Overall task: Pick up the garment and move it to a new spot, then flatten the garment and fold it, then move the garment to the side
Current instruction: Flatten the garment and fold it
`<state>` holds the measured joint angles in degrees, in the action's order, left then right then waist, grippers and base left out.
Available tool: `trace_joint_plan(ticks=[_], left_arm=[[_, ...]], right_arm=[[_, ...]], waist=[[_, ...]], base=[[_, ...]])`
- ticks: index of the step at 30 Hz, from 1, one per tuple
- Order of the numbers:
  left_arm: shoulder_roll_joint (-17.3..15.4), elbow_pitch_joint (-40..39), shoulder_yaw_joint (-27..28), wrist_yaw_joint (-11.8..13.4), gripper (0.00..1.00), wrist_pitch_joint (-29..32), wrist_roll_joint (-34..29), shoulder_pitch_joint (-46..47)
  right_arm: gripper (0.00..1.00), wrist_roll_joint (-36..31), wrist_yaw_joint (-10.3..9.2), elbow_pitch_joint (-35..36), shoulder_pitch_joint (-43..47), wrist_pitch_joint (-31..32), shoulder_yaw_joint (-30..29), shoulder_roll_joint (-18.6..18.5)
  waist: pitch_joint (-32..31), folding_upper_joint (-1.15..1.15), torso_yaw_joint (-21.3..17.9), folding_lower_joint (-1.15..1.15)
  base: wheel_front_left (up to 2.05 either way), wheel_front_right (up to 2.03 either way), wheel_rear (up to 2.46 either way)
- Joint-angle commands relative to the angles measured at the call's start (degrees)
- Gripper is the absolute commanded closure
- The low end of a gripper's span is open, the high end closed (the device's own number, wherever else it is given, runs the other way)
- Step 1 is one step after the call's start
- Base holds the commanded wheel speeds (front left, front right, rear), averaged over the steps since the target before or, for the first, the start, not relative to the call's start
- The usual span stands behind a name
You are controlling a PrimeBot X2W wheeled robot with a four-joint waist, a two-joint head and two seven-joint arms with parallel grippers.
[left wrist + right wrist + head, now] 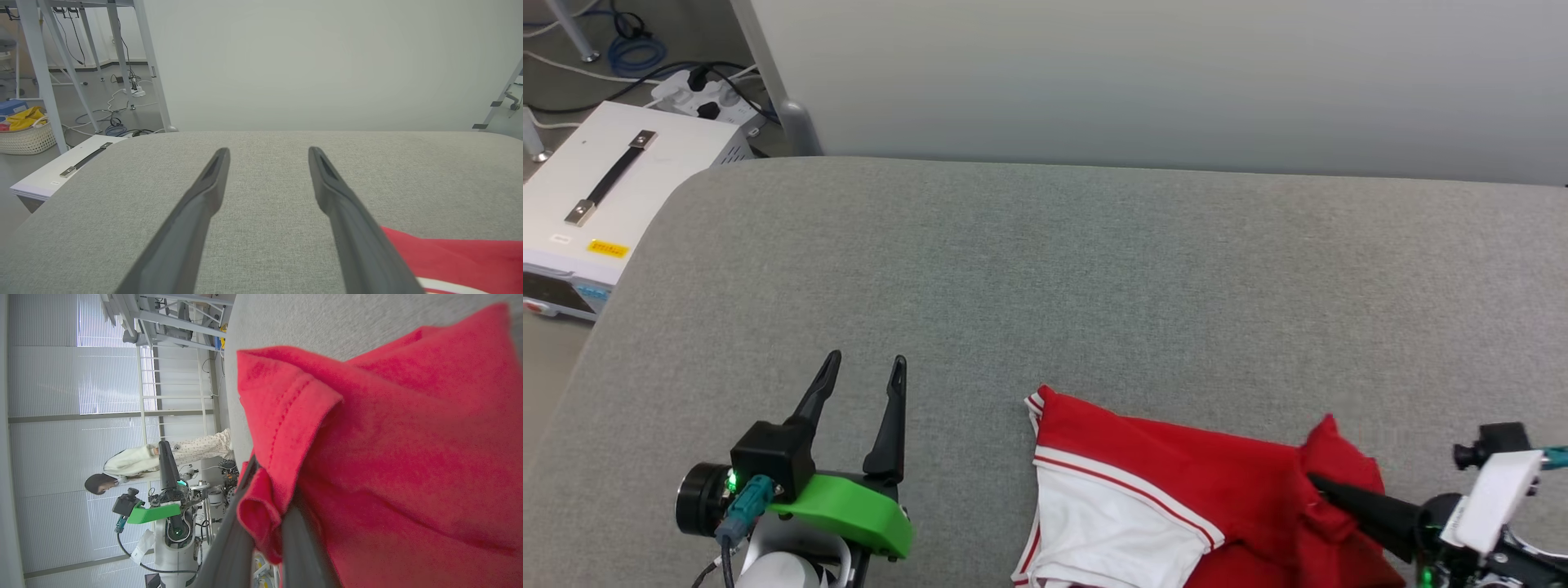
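Toward the desk's (1094, 269) near right edge, my right jaws pinch a hemmed fold of the garment (1176, 482), likely light and limp; left jaws stand wide, empty.

A grey fabric table (1094, 269) backs onto a pale wall (1176, 73), a white handled box (613, 188) and cables (629, 53) beside it.

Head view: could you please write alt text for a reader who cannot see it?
A red garment with white striped trim lies crumpled at the near edge of a grey fabric surface, and the right gripper has its jaws shut on a raised fold of it. The left gripper is apart from it, jaws open and empty.
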<state>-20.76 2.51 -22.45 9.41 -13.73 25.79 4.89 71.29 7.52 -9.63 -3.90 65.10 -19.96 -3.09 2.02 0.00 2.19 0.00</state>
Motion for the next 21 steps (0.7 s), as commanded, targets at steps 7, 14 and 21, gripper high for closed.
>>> trace_joint_plan(ticks=[7, 14, 21], left_arm=[[0.7, -0.3, -0.4, 0.1, 0.0, -0.2, 0.2, 1.2], [1.8, -0.1, -0.3, -0.1, 0.0, -0.7, -0.1, 3.1], [2.9, 1.0, -0.3, -0.7, 0.0, -1.0, -0.4, 4.4]], right_arm=[[1.0, 8.1, -0.03, -1.5, -1.5, -7.6, 13.8, 0.2], [1.0, 12.2, -0.03, -3.0, -5.0, -16.7, 27.8, 0.2], [0.76, 8.6, -0.03, -7.1, -5.9, -22.9, 32.1, 0.2]], waist=[[1.9, 0.0, 3.8, 0.0], [6.1, 0.0, 6.2, 0.0], [7.7, 0.0, 6.5, 0.0]], base=[[0.0, 0.0, 0.0], [0.0, 0.0, 0.0], [0.0, 0.0, 0.0]])
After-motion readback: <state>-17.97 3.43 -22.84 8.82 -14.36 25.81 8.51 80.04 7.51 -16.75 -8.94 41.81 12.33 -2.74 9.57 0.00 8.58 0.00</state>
